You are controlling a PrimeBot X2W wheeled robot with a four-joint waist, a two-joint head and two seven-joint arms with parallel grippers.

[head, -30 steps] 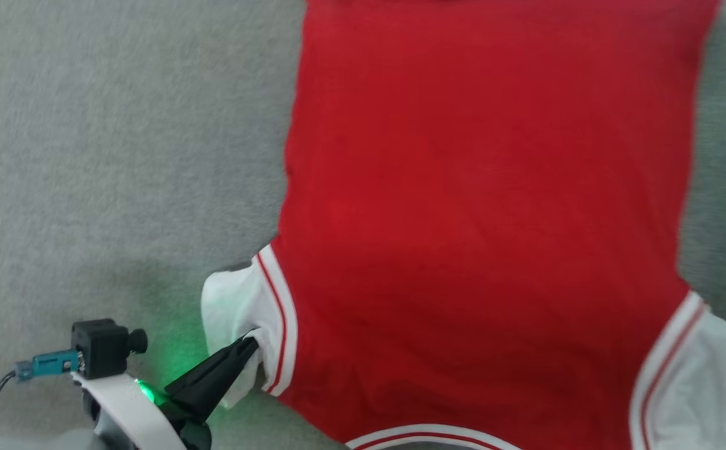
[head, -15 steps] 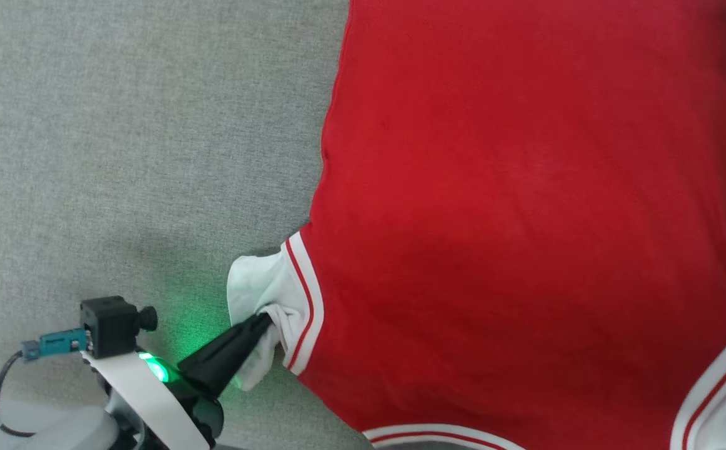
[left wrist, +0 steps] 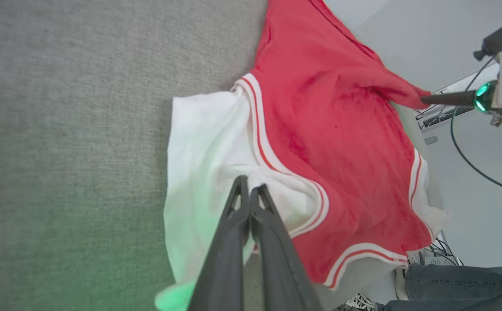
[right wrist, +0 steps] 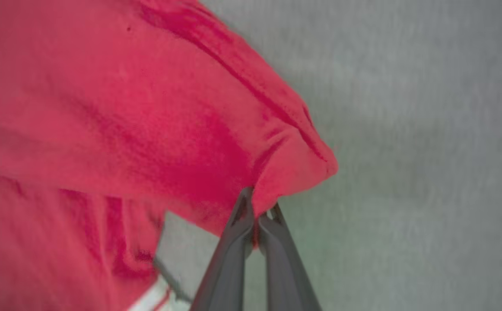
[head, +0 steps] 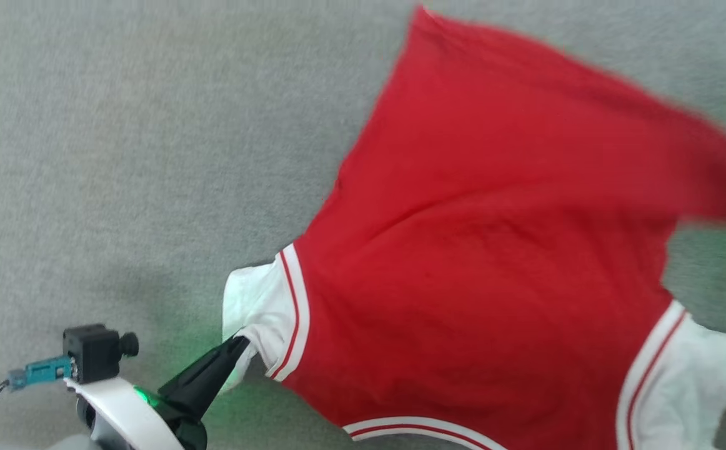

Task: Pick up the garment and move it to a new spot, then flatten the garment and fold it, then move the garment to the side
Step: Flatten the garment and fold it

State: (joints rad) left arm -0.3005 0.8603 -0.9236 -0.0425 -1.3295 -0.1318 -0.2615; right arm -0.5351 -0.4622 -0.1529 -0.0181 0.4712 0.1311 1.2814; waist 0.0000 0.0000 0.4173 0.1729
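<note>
The red shirt (head: 494,250) is lying spread on the grey table (head: 119,156), its striped neck edge showing at the bottom of the head view and its hem pointing toward the top. The left hand (head: 238,342) is reaching in from the lower left of that view. Its two dark fingers are pressed tight together on a bunched fold of the near white sleeve (head: 253,300), just beside the red-and-white striped armhole trim. In the left wrist view the white cloth is gathering into a small pucker right at the fingertips, and a green glow is falling on the sleeve and on the table beneath it. The right hand (right wrist: 259,207) is likewise clamped fully closed. It is nipping a corner of the red hem, and the fabric is folding over above the fingertips in a thick, rolled edge. From the left wrist view that corner is being drawn out into a narrow point toward the right hand, whose wrist is showing a green light, so the far side of the shirt is stretching sideways in a slanted, blurred band. The other white sleeve (head: 694,375) is lying crumpled at the lower right of the head view. A dark cable (left wrist: 471,155) is hanging below the right arm, beyond the table edge.
</note>
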